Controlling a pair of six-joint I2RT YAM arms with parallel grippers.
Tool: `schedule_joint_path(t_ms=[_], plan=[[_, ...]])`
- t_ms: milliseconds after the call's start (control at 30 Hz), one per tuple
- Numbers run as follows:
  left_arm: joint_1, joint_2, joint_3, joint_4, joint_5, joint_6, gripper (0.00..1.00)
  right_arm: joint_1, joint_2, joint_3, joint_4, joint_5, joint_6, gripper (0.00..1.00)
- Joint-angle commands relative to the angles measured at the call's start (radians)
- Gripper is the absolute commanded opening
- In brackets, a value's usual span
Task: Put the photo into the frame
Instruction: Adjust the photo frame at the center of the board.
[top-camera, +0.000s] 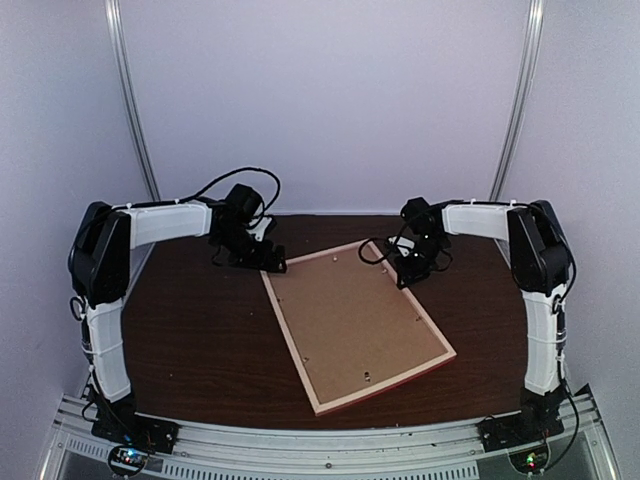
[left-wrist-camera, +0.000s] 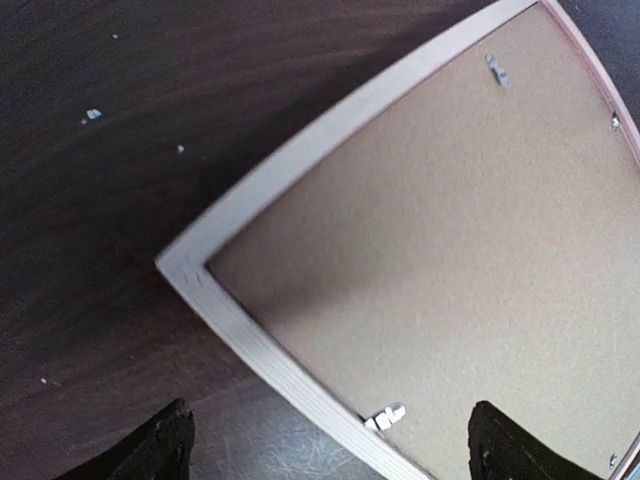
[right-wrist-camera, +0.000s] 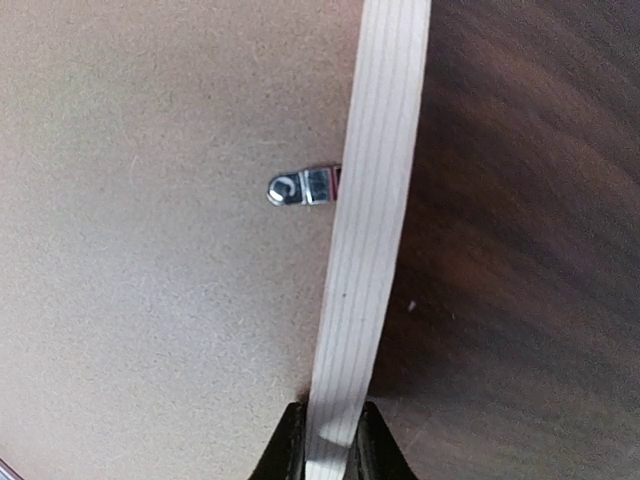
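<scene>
frame (top-camera: 289, 340) lies face down on the table (top-camera: 190, 330), pale wood back up, skewed, its long side running from far left to near right. the brown backing board (top-camera: 355, 320) sits inside the rails and fills the opening.

photo: not in sight in any view. nothing lies loose on the table around the frame. cannot tell if it is under the board.

left gripper (left-wrist-camera: 328, 448): jaws wide apart, holding nothing, hanging above the frame's far-left corner with one finger over the table and one over the board.

right gripper (right-wrist-camera: 332, 440): closed to a narrow gap, fingers pinching the far-right rail from both sides.

a metal clip (right-wrist-camera: 300, 186) on that rail points inward over the board. another shows near the left gripper's corner, angle unclear.

judgement: late stage, if the photo is indeed under the board. loading and backing look done. left to do: confirm each clip is turned in, release the rail, and perhaps flip the frame face up to check the print.
</scene>
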Motion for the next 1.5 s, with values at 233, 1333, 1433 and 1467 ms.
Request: schedule_joint_path(t_ms=[233,1333,1433,1467], plan=[[0.076,0.104,0.122,-0.014,0.089,0.231,0.98,0.005,0.208,0.236,-0.155,-0.2,-0.302,0.07],[0.073,0.299,0.26,-0.125,0.066,0.238,0.23,-0.032,-0.42,-0.382,0.126,-0.01,0.278,0.51],[0.073,0.245,0.153,-0.056,0.052,0.17,0.21,-0.032,-0.492,-0.458,0.144,0.028,0.317,0.52],[0.073,0.226,0.119,-0.037,0.039,0.141,0.2,-0.032,-0.508,-0.482,0.152,0.036,0.326,0.52]])
